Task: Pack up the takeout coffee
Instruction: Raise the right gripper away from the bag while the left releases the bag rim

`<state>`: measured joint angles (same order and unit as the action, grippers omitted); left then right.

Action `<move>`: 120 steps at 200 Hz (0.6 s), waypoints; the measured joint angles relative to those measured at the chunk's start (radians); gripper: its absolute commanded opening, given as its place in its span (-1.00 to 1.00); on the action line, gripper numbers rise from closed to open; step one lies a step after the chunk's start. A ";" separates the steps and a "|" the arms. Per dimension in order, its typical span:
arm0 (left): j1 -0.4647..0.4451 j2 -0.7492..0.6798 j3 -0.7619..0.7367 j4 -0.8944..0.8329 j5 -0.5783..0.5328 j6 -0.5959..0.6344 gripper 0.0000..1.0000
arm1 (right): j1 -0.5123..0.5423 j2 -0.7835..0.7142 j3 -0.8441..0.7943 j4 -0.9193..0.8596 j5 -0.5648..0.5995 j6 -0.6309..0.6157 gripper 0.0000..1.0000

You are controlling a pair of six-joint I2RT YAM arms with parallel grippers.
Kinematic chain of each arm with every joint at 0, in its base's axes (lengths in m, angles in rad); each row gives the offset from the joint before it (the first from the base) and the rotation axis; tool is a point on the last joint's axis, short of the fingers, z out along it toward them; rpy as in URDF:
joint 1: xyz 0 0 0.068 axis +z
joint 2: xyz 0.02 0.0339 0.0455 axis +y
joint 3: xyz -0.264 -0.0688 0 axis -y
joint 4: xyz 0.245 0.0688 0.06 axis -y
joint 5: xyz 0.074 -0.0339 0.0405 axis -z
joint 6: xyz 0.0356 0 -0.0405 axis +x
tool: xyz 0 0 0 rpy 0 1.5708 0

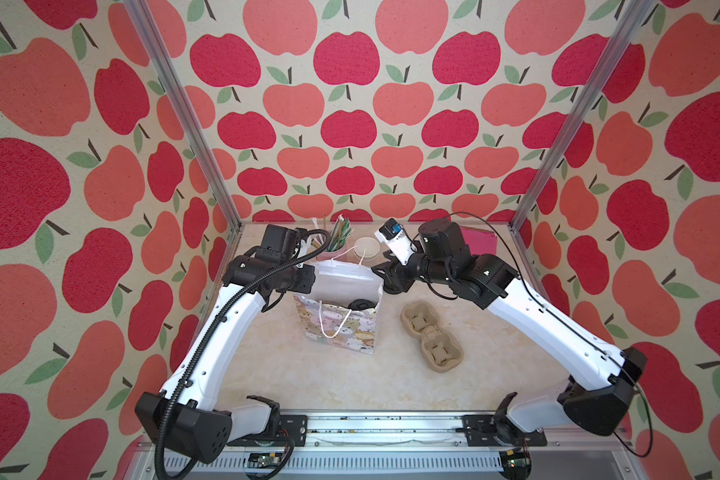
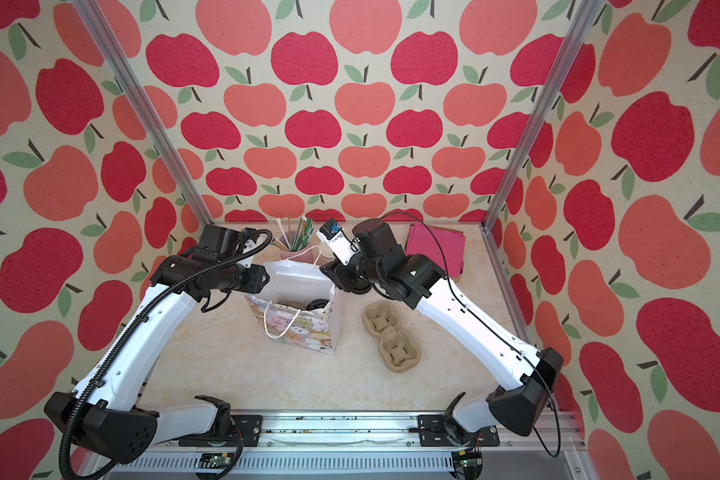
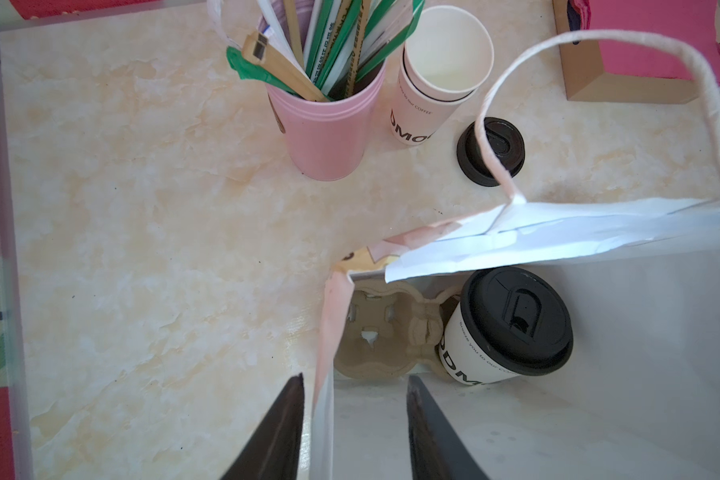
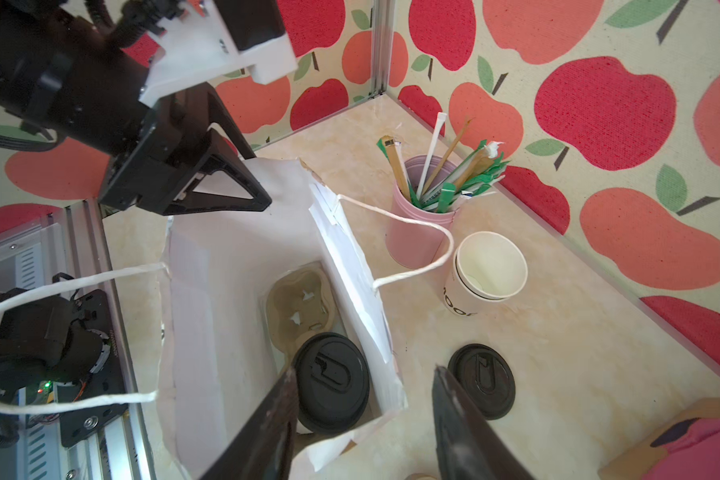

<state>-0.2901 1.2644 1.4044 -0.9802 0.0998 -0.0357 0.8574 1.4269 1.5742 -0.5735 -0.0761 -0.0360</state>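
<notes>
Paper bag (image 3: 558,232) holding 1 lidded cup (image 3: 470,349) and 1 carrier (image 3: 379,332) is straddled by the left gripper (image 3: 355,377) and right gripper (image 4: 364,369), fingers spread; 1 spare lid (image 4: 483,380) is seen outside.

The light is bright and soft in all 4 pictures. Shadows on the table (image 1: 308,374) are faint. The bag (image 3: 641,311) shines very white inside. Both top views look stretched at the edges. In both wrist views the near fingers (image 3: 275,436) are dark and blurry.
</notes>
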 measured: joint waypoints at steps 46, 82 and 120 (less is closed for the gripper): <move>0.072 -0.099 -0.051 0.083 -0.007 -0.019 0.43 | -0.114 -0.013 -0.029 0.034 -0.005 0.046 0.56; 0.151 -0.210 -0.121 0.201 0.022 -0.045 0.62 | -0.154 -0.013 -0.032 0.047 -0.005 0.068 0.76; 0.248 -0.224 -0.134 0.316 0.116 -0.087 0.62 | -0.178 -0.013 -0.062 0.064 -0.004 0.083 0.96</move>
<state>-0.0418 1.0401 1.2709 -0.6643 0.2157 -0.1226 0.6792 1.4136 1.5120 -0.5095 -0.0803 0.0471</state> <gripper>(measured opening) 0.809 0.951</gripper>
